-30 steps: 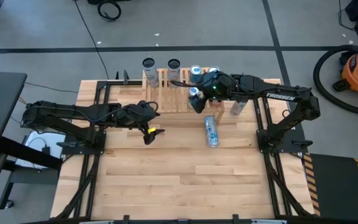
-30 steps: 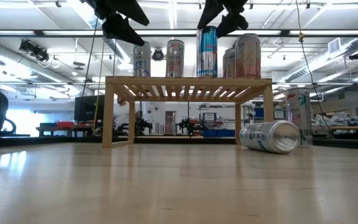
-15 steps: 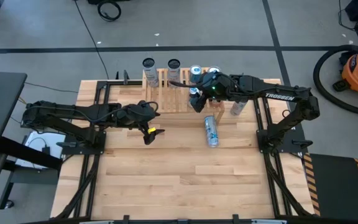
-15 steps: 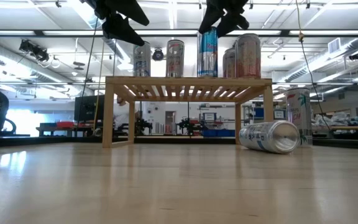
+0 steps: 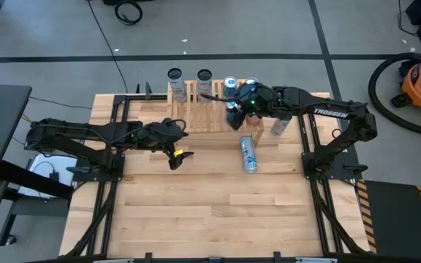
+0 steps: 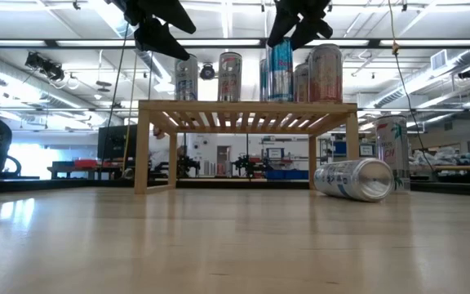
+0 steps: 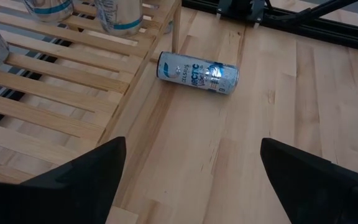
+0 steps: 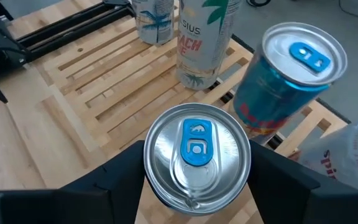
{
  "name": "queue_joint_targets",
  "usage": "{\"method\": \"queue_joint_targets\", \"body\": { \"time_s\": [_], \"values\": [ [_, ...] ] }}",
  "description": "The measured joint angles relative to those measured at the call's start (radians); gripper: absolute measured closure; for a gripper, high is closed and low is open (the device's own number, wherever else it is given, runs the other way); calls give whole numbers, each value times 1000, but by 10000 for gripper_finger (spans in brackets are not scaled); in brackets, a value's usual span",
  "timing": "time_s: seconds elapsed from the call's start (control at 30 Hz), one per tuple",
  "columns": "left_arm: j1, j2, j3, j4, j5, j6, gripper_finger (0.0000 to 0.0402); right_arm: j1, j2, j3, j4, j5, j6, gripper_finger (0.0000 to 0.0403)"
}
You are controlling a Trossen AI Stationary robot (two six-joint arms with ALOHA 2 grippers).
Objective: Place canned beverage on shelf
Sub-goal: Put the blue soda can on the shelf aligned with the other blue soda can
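Note:
The shelf (image 5: 199, 109) (image 6: 247, 108) stands at the table's far edge, with several cans upright on its slats. My right gripper (image 5: 234, 111) (image 8: 197, 186) is over the shelf's near right part, shut on a blue can with a blue tab (image 8: 196, 155) (image 6: 281, 72). Close behind it stand another blue can (image 8: 278, 87) and a peach can (image 8: 201, 37). My left gripper (image 5: 174, 155) (image 7: 191, 186) hangs open above the table, in front of the shelf's left part, with nothing between its fingers. My right gripper pinches the blue can between its two fingers (image 8: 120, 180), at the upper wall just under the rim (image 8: 151, 186). The fingers slant down from the table's right side. The can is upright, its base (image 6: 281, 98) level with the slats; whether it rests there I cannot tell.
One can (image 5: 248, 153) (image 7: 197, 71) lies on its side on the table in front of the shelf's right end. Another (image 5: 277, 126) (image 6: 392, 151) stands on the table to the right of the shelf. Bare wood lies toward the near edge.
My right gripper has shut on the blue can's top and shifted it a little toward the table's right edge along the shelf. The can has stayed upright.

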Motion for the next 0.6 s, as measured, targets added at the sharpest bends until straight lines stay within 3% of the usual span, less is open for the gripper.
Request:
{"method": "queue_joint_targets", "body": {
  "time_s": [0.3,0.6],
  "values": [
    [0,0,0,0,0,-1,28,-1,0,0,12,-90,-26,107],
    [0,0,0,0,0,0,28,-1,0,0,35,-92,-54,96]
  ]
}}
